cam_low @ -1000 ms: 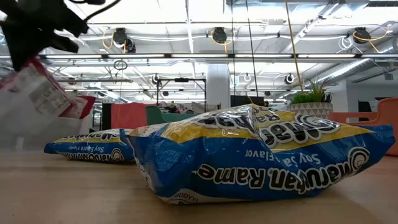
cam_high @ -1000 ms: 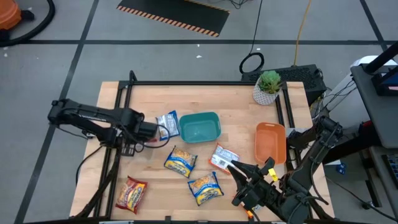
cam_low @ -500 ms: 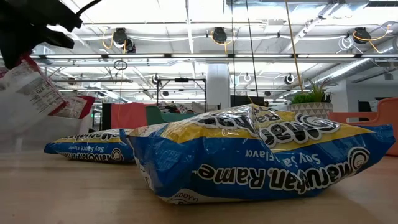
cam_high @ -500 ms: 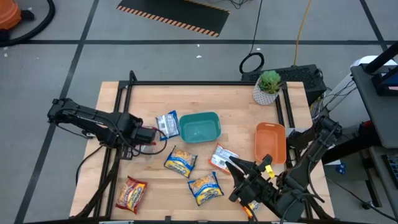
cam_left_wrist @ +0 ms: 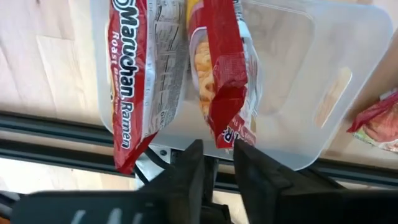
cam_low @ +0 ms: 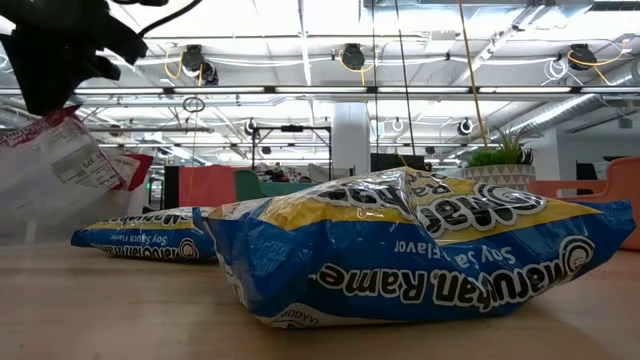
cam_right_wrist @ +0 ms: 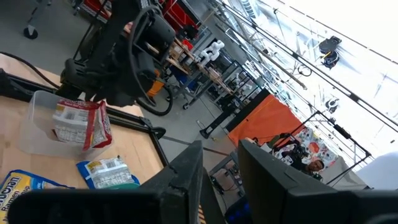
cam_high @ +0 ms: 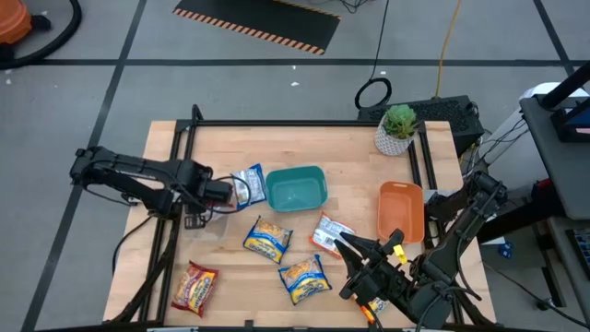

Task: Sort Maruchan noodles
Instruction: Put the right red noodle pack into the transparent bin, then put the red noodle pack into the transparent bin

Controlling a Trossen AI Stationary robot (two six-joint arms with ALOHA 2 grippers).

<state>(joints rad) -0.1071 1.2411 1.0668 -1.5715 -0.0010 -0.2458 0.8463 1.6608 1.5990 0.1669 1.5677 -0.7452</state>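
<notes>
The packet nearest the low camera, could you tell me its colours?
Blue and yellow, with white lettering; clearest in the low view.

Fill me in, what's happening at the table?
The left hand opens over two red ramen packets in a clear bin at the table's left side. The right hand waits near the front edge. Three blue-and-yellow packets and one red packet lie on the wood, beside a teal bin and orange tray.
</notes>
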